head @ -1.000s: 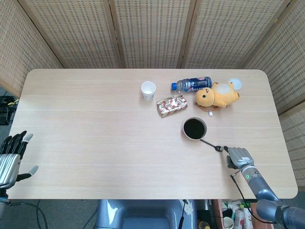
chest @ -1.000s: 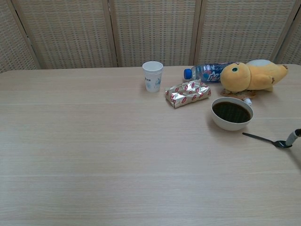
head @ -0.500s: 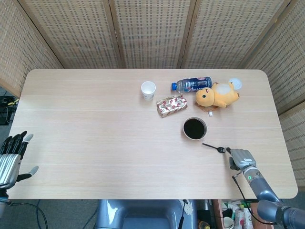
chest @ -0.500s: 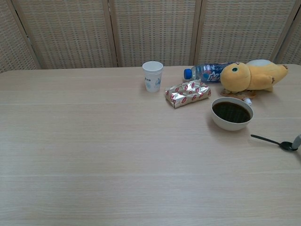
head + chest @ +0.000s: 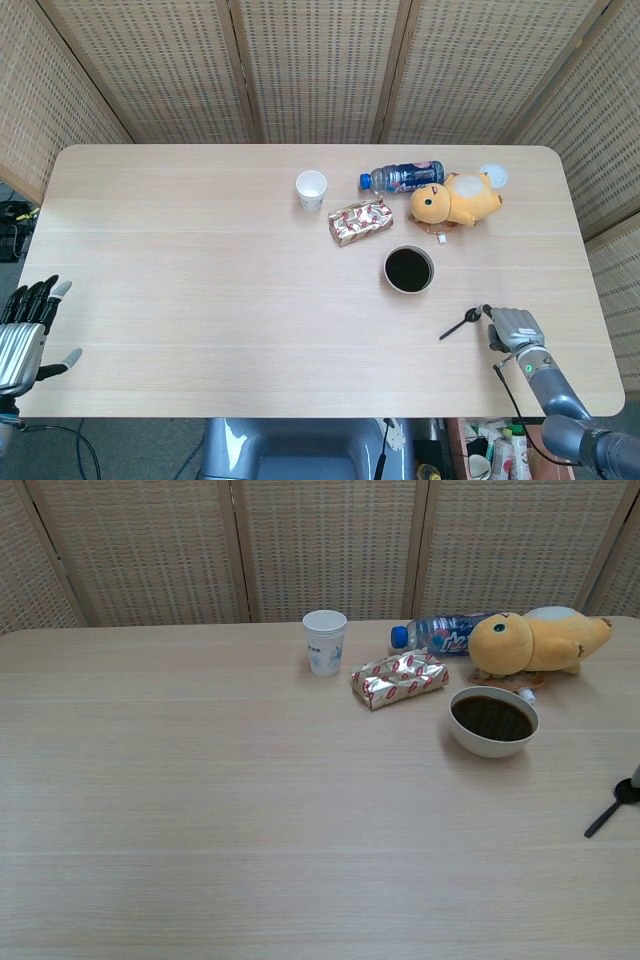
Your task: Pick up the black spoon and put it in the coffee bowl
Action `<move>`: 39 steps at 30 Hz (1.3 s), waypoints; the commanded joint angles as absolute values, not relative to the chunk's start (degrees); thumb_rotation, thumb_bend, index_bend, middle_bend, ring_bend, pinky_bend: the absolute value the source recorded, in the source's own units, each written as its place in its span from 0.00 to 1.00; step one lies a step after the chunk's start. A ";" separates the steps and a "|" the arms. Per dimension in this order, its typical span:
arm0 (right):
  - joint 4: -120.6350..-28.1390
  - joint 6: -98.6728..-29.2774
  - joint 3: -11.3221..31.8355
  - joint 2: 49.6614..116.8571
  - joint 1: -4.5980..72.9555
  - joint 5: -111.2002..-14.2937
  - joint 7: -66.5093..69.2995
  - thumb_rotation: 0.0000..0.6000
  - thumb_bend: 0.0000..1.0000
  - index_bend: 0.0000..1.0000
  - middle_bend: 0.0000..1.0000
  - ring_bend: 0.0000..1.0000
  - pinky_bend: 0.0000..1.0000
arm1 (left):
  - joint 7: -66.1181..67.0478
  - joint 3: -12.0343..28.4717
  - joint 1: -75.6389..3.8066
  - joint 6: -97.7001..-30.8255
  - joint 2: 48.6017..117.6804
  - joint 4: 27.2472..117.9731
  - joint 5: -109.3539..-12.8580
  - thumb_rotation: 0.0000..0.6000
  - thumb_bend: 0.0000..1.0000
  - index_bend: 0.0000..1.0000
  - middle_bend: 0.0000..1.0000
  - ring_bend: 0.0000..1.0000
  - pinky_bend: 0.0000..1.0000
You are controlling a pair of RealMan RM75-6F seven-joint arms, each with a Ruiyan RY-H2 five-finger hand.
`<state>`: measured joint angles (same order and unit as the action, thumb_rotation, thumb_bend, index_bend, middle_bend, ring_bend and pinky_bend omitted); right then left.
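Observation:
The black spoon (image 5: 459, 325) lies on the table at the front right, its handle pointing toward the near left. It shows at the right edge of the chest view as the spoon (image 5: 607, 812). My right hand (image 5: 512, 327) sits just right of it and its fingertips (image 5: 487, 311) touch the spoon's bowl end. The white coffee bowl (image 5: 409, 270), full of dark coffee, stands behind and left of the spoon, also seen as the bowl (image 5: 492, 720). My left hand (image 5: 25, 335) hangs off the table's left edge, fingers apart and empty.
Behind the bowl lie a yellow plush toy (image 5: 455, 200), a blue-labelled bottle (image 5: 402, 176), a shiny snack packet (image 5: 360, 220) and a white paper cup (image 5: 311, 188). The table's front edge (image 5: 560, 412) runs close to my right hand.
The spoon's handle has left the bowl's side and swung round from far-left to near-left, its bowl end staying at my right fingertips. The right hand shifted slightly right. The left hand is still.

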<state>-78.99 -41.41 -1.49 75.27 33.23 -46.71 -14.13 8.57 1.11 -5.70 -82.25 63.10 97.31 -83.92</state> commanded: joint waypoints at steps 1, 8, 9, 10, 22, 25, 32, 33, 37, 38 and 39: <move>-79.22 -41.60 -1.31 75.02 33.31 -46.92 -14.24 1.00 1.00 0.24 0.97 1.00 1.00 | 8.56 1.12 -5.73 -82.20 63.15 97.28 -83.89 1.00 0.22 0.00 0.00 0.00 0.00; -82.25 -43.94 -1.23 73.53 32.88 -47.92 -15.34 1.00 1.00 0.25 0.96 1.00 1.00 | 8.39 1.09 -5.73 -82.07 63.25 97.09 -83.79 1.00 0.22 0.00 0.00 0.00 0.00; -83.08 -44.67 -1.22 73.11 32.73 -48.19 -15.64 1.00 1.00 0.25 0.95 1.00 1.00 | 8.33 1.07 -5.72 -82.08 63.27 97.06 -83.83 1.00 0.22 0.00 0.00 0.00 0.00; -83.66 -45.19 -1.21 72.85 32.62 -48.40 -15.83 1.00 1.00 0.26 0.93 1.00 1.00 | 8.29 1.07 -5.72 -82.10 63.29 97.03 -83.85 1.00 0.22 0.00 0.00 0.00 0.00; -90.47 -56.65 -0.12 70.91 29.38 -62.14 -13.69 1.00 0.47 0.41 0.58 0.60 0.85 | 7.78 1.16 -5.29 -83.06 63.12 96.93 -84.11 1.00 0.22 0.00 0.00 0.00 0.00; -87.85 -59.76 -0.23 72.65 28.57 -68.42 -11.52 1.00 0.37 0.43 0.58 0.60 0.85 | 7.59 1.03 -5.03 -83.34 63.03 96.92 -84.16 1.00 0.22 0.00 0.00 0.00 0.00; -82.17 -61.07 -1.00 75.10 28.81 -76.14 -9.59 1.00 0.34 0.46 0.65 0.64 0.85 | 7.29 1.18 -4.64 -84.15 62.61 96.90 -84.25 1.00 0.22 0.00 0.00 0.00 0.00; -81.32 -61.02 -1.19 75.46 29.07 -77.28 -9.75 1.00 0.34 0.47 0.67 0.66 0.85 | 7.29 1.22 -4.58 -84.31 62.50 96.89 -84.28 1.00 0.22 0.00 0.00 0.00 0.00; -78.45 -60.68 -1.62 76.73 29.86 -80.34 -9.50 1.00 0.34 0.50 0.73 0.73 0.88 | 7.40 1.36 -4.44 -84.71 62.18 96.94 -84.34 1.00 0.22 0.00 0.00 0.00 0.00; -77.57 -60.35 -1.82 77.11 30.16 -81.18 -9.46 1.00 0.34 0.50 0.74 0.75 0.89 | 7.40 1.40 -4.40 -84.80 62.08 96.97 -84.33 1.00 0.22 0.00 0.00 0.00 0.00; -76.80 -60.01 -1.96 77.46 30.41 -81.80 -9.33 1.00 0.34 0.50 0.76 0.77 0.91 | 7.42 1.42 -4.35 -84.89 62.00 96.99 -84.32 1.00 0.22 0.00 0.00 0.00 0.00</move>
